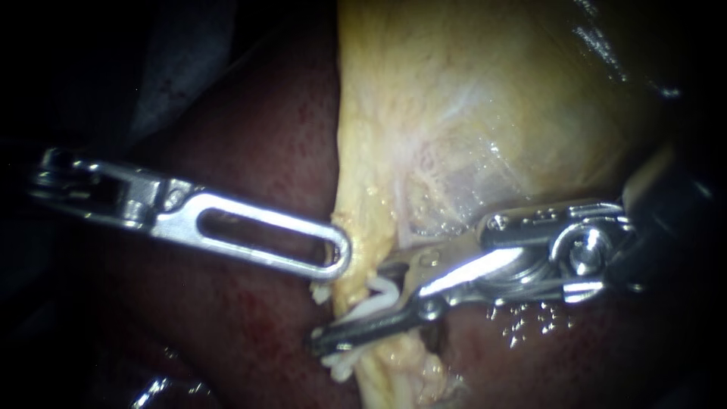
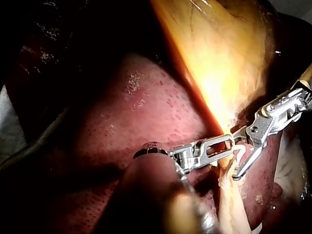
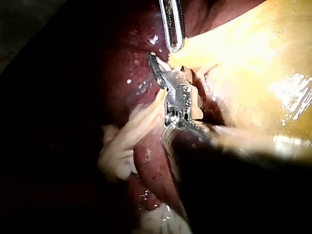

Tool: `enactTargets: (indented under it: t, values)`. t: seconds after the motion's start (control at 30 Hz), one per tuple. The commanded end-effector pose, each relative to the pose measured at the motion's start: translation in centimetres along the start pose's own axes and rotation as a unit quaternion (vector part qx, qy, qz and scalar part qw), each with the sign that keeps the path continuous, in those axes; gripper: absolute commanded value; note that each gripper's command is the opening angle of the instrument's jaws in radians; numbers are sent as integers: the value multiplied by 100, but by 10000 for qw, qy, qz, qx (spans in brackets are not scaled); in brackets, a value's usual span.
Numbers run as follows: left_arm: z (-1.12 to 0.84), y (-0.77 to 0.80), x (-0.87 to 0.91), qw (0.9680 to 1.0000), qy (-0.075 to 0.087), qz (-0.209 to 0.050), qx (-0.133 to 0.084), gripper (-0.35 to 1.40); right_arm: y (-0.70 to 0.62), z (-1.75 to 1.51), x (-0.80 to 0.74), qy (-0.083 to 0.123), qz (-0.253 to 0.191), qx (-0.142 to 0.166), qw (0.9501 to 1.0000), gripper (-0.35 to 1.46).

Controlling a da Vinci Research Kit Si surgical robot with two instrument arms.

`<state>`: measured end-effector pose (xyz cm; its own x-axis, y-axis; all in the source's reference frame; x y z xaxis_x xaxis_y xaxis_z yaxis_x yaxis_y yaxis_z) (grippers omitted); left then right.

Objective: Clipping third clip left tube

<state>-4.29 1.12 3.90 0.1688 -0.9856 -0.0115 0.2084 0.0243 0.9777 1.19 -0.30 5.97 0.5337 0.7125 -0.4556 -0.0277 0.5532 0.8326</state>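
- My right instrument, a bright steel shaft ending in two slim jaws, reaches across the dark red, glistening liver. It meets the pale yellowish, stringy tube that hangs from the lower edge of the pale yellow, filmy gallbladder.
- Its jaws stand apart, one on each side of the tube. A small white curved clip sits in the gap between them, not squeezed down.
- My left instrument, steel with a long slotted jaw, has its jaws closed on the gallbladder's edge beside the liver, just above the clipping site. I judge it is keeping the tissue taut.
- Further along the tube, away from the gallbladder, a white lump lies against it. It is probably a clip already in place, though the lower jaw in front keeps me from counting how many are there.
- By my reckoning the approach and the straddling of the tube are done.
- What is left is to close the jaws fully so the clip locks round the tube, then open them and draw back.
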Motion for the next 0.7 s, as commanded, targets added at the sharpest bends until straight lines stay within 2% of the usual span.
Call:
enactTargets:
  t: [0.03, 0.33, 0.47, 0.57, 0.7]
  values:
    - [0, 0, 0, 10000, 0, 0, -1, -35, 0, 0, 1, 0, 1, 2, 10000, 44]
    - [0, 0, 0, 10000, -1, 0, -2, -35, 0, -2, 3, 15, 95, -3, 10000, 36]
    - [0, 0, 0, 10000, -1, -1, -2, -35, -1, -4, 3, 24, 243, 9, 9997, 15]
    - [1, 0, 0, 10000, -2, -1, -2, -35, 1, -6, 4, 34, 394, 18, 9992, -8]
    - [1, 0, 0, 10000, -3, -1, -2, -35, 2, -9, 3, 33, 448, 29, 9990, -21]
